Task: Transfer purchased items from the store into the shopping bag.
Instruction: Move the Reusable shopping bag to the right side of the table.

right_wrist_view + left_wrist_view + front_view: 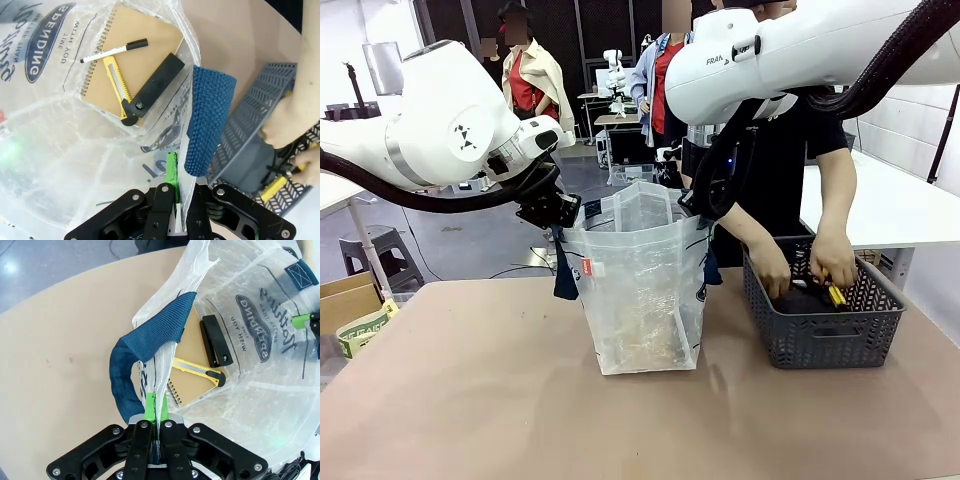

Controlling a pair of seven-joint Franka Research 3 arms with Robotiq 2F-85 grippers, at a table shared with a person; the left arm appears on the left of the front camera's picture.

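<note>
Left hand point(156, 406): closed tight, pinching the clear rim of the shopping bag point(640, 290) right beside a blue strap point(145, 340).
Right hand point(181, 176): closed tight too, pinching the far side of the rim, just under the other blue strap point(207, 125).
Bag: it stands upright on the worktop point(470, 400) between the two robot hands, and its mouth is pulled wide open.
Inside the bag: a brown notebook point(145, 42) lies flat on the bottom. A yellow cutter point(116, 80) and a black bar point(155, 82) lie on top of it, touching each other. A white pen point(112, 51) with a black cap lies across the notebook.
Things and robot hands: the things lie down at the bottom, well below both closed hands, and touch neither.
Basket point(825, 335): dark grey, on the worktop just beside the bag, on the robot's right.
Person's hands point(832, 262): both are down inside the basket, and one has its fingers on a yellow stick point(836, 296).
</note>
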